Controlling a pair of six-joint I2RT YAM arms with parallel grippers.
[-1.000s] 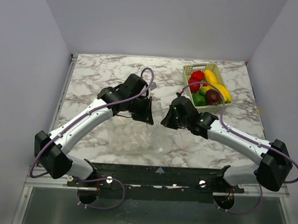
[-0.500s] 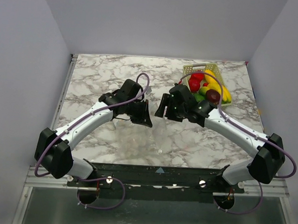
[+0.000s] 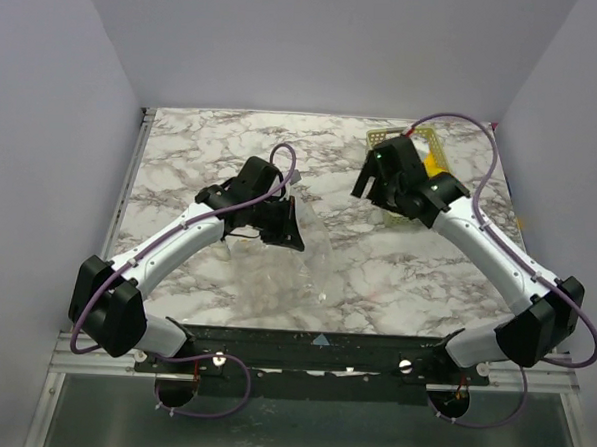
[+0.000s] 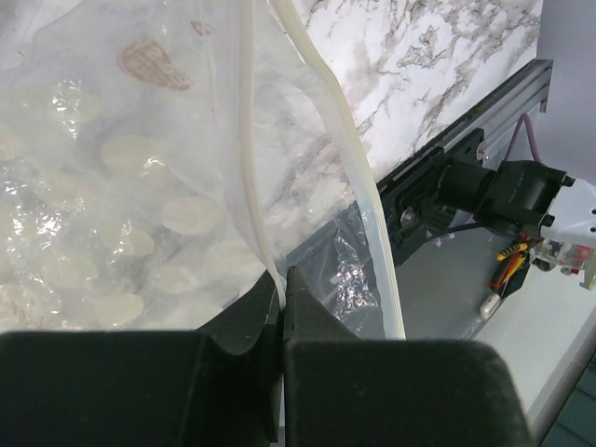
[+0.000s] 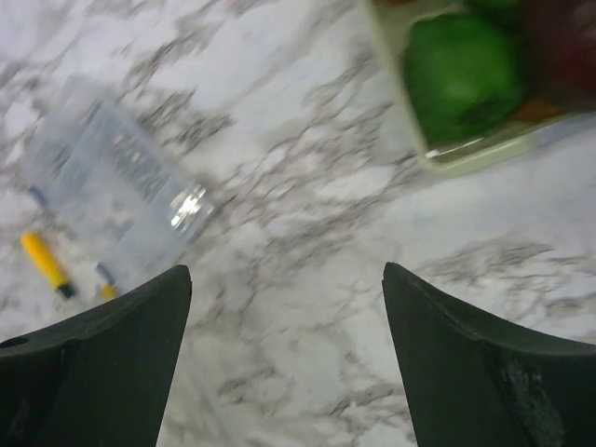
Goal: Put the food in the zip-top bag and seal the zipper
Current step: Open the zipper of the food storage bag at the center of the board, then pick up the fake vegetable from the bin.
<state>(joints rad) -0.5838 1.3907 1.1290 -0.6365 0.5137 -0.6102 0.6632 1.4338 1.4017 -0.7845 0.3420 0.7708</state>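
Pinching zip-top bag (image 4: pixel 140 168) at its mouth edge, above the counter (image 3: pixel 203 143): left gripper (image 4: pixel 282 277), jaws pressed together. Film likely limp, light, slippery. Hovering near basket (image 5: pixel 447 154) of glossy food (image 5: pixel 461 70): right gripper (image 5: pixel 284 270), jaws spread.

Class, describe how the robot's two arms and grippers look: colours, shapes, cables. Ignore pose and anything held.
The left arm and right arm have smooth white link shells joined by chunky black joint housings. A purple cable loops loosely along each. The left gripper and right gripper are matte black, with broad, wedge-shaped fingers.
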